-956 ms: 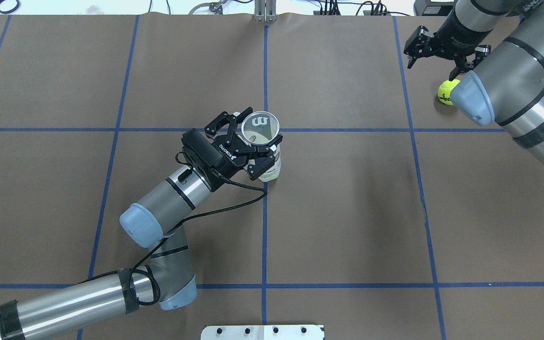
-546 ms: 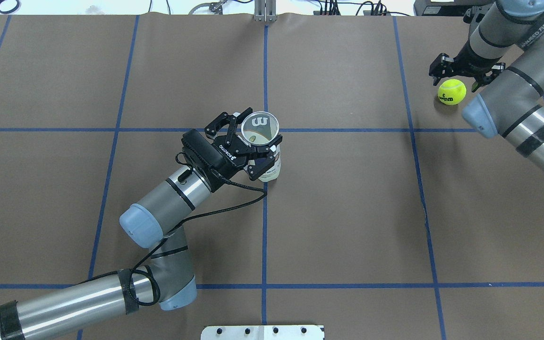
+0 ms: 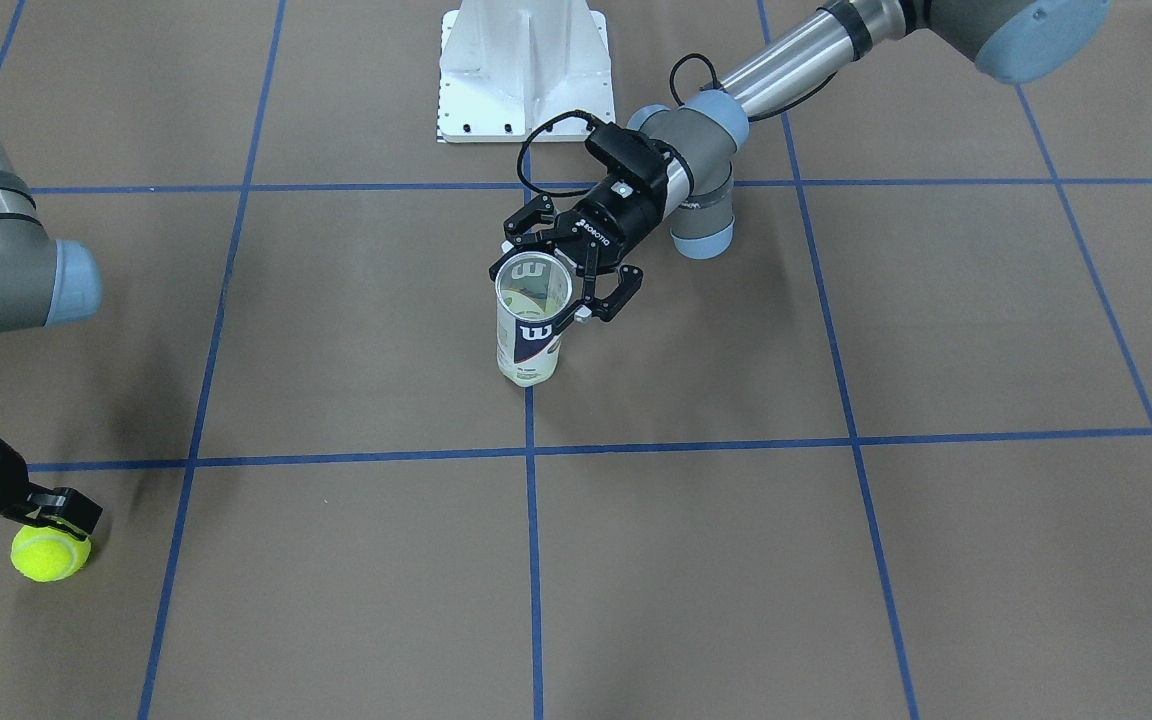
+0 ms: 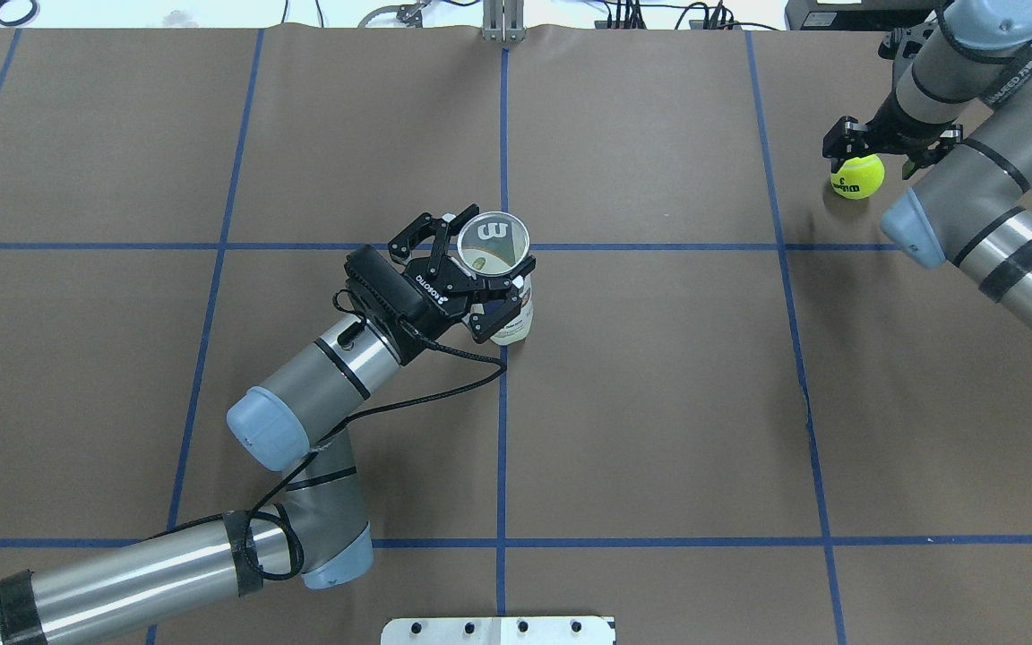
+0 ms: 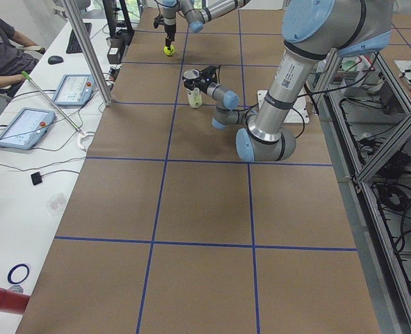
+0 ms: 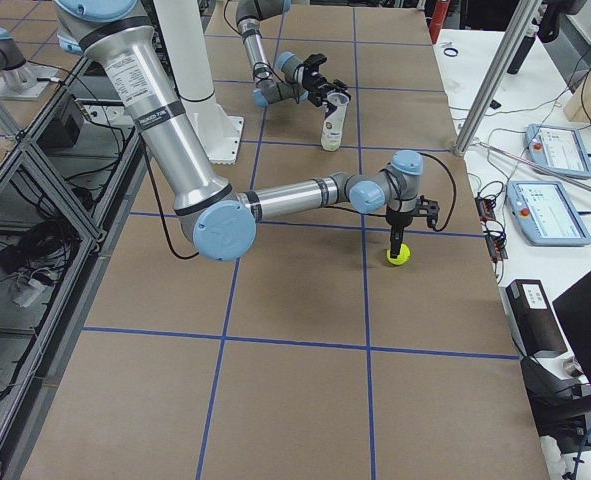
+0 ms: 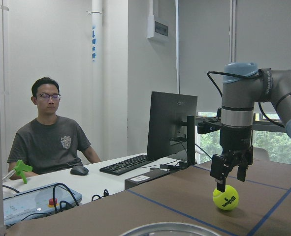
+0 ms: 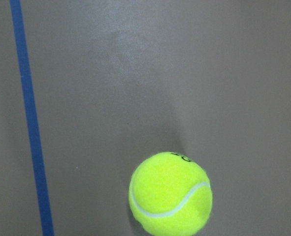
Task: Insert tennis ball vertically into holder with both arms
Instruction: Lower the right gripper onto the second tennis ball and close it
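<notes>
Overhead exterior view: the clear tube [image 4: 512, 318] stands upright by a crossing of blue tape lines [image 4: 659, 245] near the middle of the tabletop [image 4: 659, 403]. Its open mouth faces up, and the left gripper [image 4: 483, 269] is clasped round it just under the rim. That hold looks meant to steady a tall, light container that a falling ball could tip, and to keep the mouth clear from above. From these angles it is hard to confirm how firmly the pads press, though both jaws sit against the wall. Something pale shows at the bottom of the tube but cannot be identified.

Well apart, in the far right corner, the tennis ball [image 4: 856, 176] rests on the tabletop. The right gripper [image 4: 885, 148] points straight down just above it with its jaws spread and nothing between them. The left wrist view shows the fingertips level with the top of the ball and slightly to one side. The right wrist view shows the ball low and off-centre, with no finger in the picture.

The pickup is not yet made. The likely next step is to centre over the ball, lower until the jaws straddle it, and close. A vertical approach suits a ball that rolls easily, and it also suits a straight drop into the tube.
</notes>
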